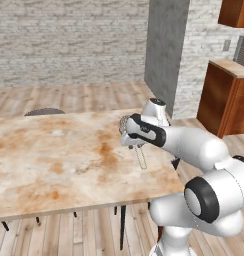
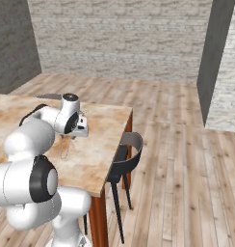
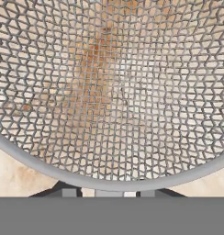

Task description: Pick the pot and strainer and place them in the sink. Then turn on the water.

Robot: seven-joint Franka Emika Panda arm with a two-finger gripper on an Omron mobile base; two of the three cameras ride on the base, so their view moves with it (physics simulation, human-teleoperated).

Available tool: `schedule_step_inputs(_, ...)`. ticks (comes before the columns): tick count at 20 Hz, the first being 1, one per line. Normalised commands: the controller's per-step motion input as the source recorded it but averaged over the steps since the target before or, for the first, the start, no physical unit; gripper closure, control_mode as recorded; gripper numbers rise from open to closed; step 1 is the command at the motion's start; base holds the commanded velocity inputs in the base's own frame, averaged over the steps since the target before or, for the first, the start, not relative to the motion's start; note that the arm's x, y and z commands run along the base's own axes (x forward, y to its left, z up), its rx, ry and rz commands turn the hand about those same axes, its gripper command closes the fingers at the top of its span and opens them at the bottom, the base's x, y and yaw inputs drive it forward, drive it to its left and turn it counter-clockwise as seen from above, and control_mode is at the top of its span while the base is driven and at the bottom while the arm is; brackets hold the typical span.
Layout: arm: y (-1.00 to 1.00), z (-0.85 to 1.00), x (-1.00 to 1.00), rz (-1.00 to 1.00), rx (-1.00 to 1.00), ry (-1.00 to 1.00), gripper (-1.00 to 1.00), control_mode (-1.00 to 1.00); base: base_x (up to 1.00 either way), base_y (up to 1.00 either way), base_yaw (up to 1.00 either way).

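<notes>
The white arm is reaching out low over the tabletop (image 1: 54, 165), a mottled tan and rust surface, and the gripper (image 1: 128, 141) is sitting right down at the strainer (image 1: 125, 123) near the table's far right corner. From the left base view the mesh bowl is peeking out just behind the hand, and the thin wire handle (image 1: 142, 159) is trailing back toward the robot across the wood. From the right base view the gripper (image 2: 80, 130) is pointing down at the table (image 2: 105, 144), with the wire handle (image 2: 65, 148) lying just beside it on the near side.

The hand view is giving us the close-up: the strainer (image 3: 114, 92) is spreading right across the picture, its silver mesh showing the tabletop (image 3: 13, 176) through it, and the round rim is curving along the bottom just above the finger tips (image 3: 68, 192). The jaws are standing part-way closed at the rim, but whether they are actually pinching it, nobody can tell from here.

A dark chair (image 2: 125, 157) is tucked in at the table's right edge, and another chair back (image 1: 44, 112) is showing beyond the far side
</notes>
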Motion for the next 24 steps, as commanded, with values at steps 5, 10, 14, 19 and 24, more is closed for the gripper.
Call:
schedule_step_inputs(5,0.00,0.33,0.15,0.01,0.00,-0.01,1.00,-1.00,0.00,0.00,0.00)
schedule_step_inputs(10,0.00,0.25,0.12,0.01,0.00,-0.04,1.00,-1.00,0.00,0.00,0.00)
schedule_step_inputs(14,0.00,0.10,0.00,0.01,0.00,-0.11,1.00,-1.00,0.00,0.00,0.00)
schedule_step_inputs(19,0.00,0.00,-0.05,0.00,0.00,-0.14,1.00,-1.00,0.00,0.00,0.00)
schedule_step_inputs(24,0.00,0.01,-0.23,0.00,0.00,-0.19,1.00,-1.00,0.00,0.00,0.00)
